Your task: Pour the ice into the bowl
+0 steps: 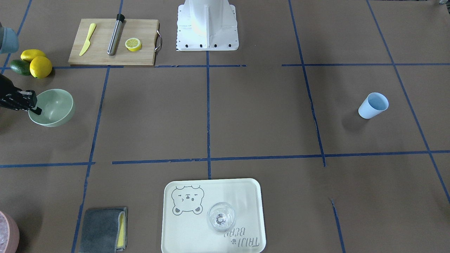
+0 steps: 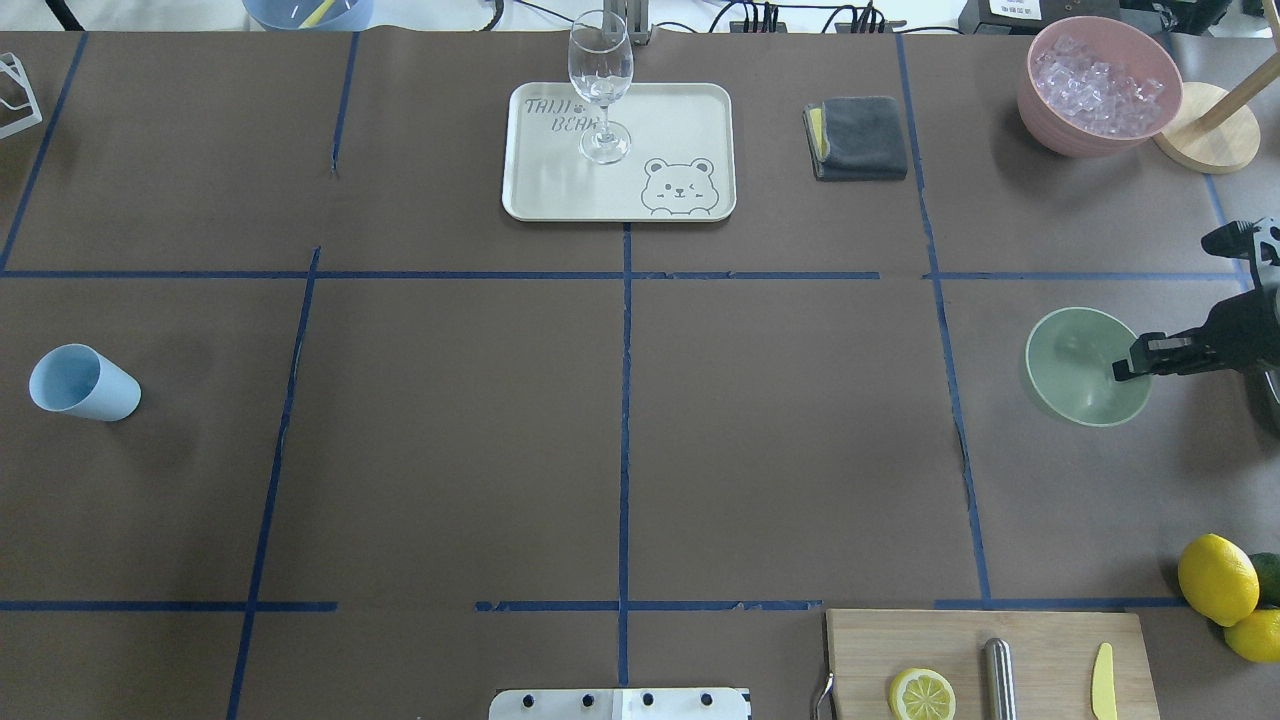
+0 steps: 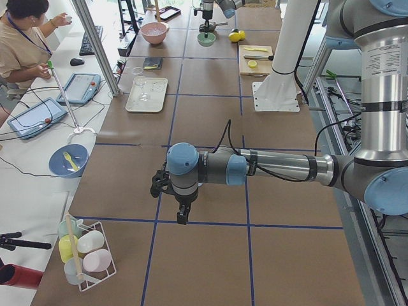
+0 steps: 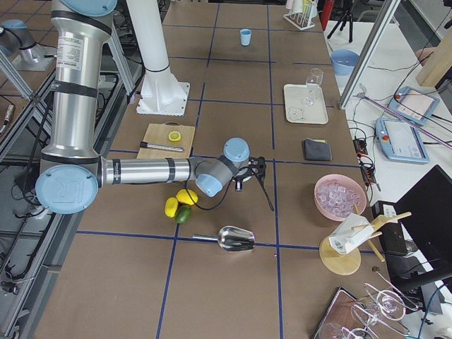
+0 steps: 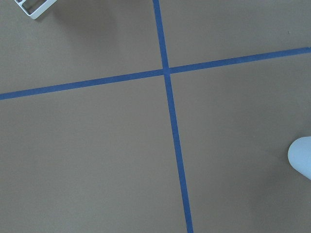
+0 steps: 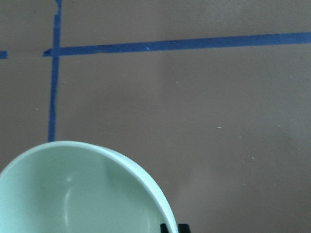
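Observation:
The pale mint-green bowl sits at the table's right side, and it also shows in the front view and the right wrist view. It looks empty. My right gripper comes in from the right edge and is shut on the bowl's near rim, with one finger inside it. The ice is a heap of clear cubes in the pink container at the far right. My left gripper hangs over bare table in the left side view only. I cannot tell whether it is open or shut.
A blue cup stands upright at the left. A tray with a wine glass and a grey cloth are at the far edge. Lemons and a cutting board are near right. A metal scoop lies near the lemons.

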Action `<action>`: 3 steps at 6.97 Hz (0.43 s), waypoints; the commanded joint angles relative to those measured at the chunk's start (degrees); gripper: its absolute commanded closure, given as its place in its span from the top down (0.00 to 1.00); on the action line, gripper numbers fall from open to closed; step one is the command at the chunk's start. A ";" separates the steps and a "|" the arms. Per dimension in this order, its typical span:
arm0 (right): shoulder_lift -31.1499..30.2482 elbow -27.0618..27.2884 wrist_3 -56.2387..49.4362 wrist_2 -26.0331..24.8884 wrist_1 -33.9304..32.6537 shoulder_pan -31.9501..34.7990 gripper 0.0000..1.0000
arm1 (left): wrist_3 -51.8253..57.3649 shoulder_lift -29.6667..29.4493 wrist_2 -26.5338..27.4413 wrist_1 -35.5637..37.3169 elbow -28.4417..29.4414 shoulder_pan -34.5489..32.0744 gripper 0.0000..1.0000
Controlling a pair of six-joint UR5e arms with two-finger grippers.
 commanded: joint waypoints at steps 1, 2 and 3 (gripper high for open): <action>9.92 2.12 18.06 -0.48 -0.14 -6.64 0.00 | 0.11 -0.49 0.00 -0.16 -0.35 0.12 1.00; 14.68 2.12 24.77 -2.67 -0.23 -10.51 0.00 | 0.11 -0.58 0.00 -0.16 -2.01 0.12 1.00; 19.86 2.12 31.36 -8.26 -0.93 -16.37 0.00 | 0.20 -0.58 0.00 -0.24 -4.03 0.39 1.00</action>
